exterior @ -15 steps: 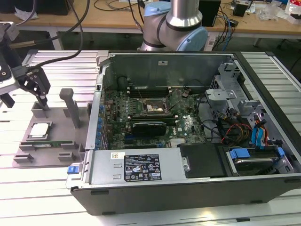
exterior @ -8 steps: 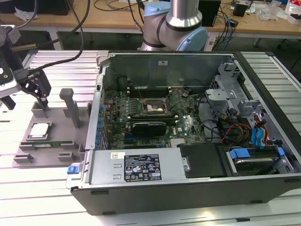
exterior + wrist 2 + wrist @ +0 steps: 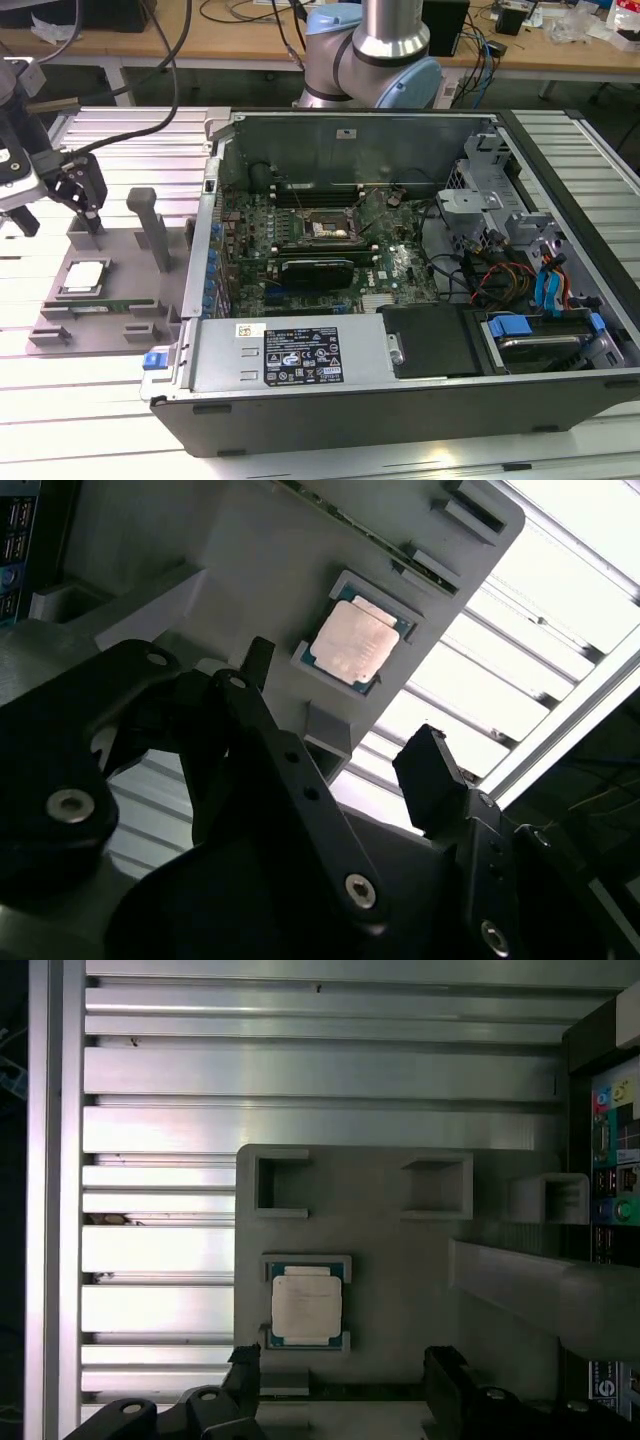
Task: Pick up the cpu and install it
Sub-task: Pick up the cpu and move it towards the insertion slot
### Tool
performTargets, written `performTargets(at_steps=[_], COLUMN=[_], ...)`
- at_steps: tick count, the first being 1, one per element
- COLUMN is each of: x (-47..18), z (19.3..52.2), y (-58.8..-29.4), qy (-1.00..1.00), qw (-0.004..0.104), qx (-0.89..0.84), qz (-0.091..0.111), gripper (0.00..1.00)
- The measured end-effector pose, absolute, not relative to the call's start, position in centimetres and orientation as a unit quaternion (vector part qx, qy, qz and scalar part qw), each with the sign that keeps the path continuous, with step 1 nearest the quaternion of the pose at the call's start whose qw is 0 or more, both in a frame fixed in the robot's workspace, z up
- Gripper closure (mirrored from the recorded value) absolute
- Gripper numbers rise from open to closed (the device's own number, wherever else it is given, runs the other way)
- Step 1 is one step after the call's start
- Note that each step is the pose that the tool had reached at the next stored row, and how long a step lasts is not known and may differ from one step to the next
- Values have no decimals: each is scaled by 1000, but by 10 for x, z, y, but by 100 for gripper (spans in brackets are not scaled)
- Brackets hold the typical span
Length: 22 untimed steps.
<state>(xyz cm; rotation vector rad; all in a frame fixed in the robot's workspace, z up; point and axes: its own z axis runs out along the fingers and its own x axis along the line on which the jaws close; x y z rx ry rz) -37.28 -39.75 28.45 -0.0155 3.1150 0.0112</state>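
Note:
The cpu (image 3: pixel 84 277) is a small square chip with a silver top. It lies flat in a shallow pocket of a grey fixture (image 3: pixel 120 255) at the exterior view's left. It also appears in both wrist views (image 3: pixel 355 643) (image 3: pixel 306 1305). My gripper (image 3: pixel 88 208) hangs above the fixture just behind the cpu, not touching it. Its black fingers (image 3: pixel 245 1365) stand apart in both wrist views, with the gripper (image 3: pixel 345 715) open and nothing held between them. The black socket frame (image 3: pixel 322 228) sits on the motherboard inside the open computer case.
A long green memory stick (image 3: pixel 95 305) lies in the fixture in front of the cpu. One tall grey post rises from the fixture beside the gripper. The open case (image 3: pixel 420 380) holds cables, a drive cage and a heatsink area. The table is ribbed aluminium (image 3: pixel 300 1070).

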Motion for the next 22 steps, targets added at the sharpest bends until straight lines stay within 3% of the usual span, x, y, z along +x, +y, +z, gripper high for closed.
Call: performTargets(at_steps=[2,3,22], x=[-373,-373,-373], z=[284,284,273], y=[-398,-398,-398], qy=[1000,1000,1000], qw=[13,13,13], qx=[-5,-5,-5], qz=[3,4,4], gripper=[26,33,33])
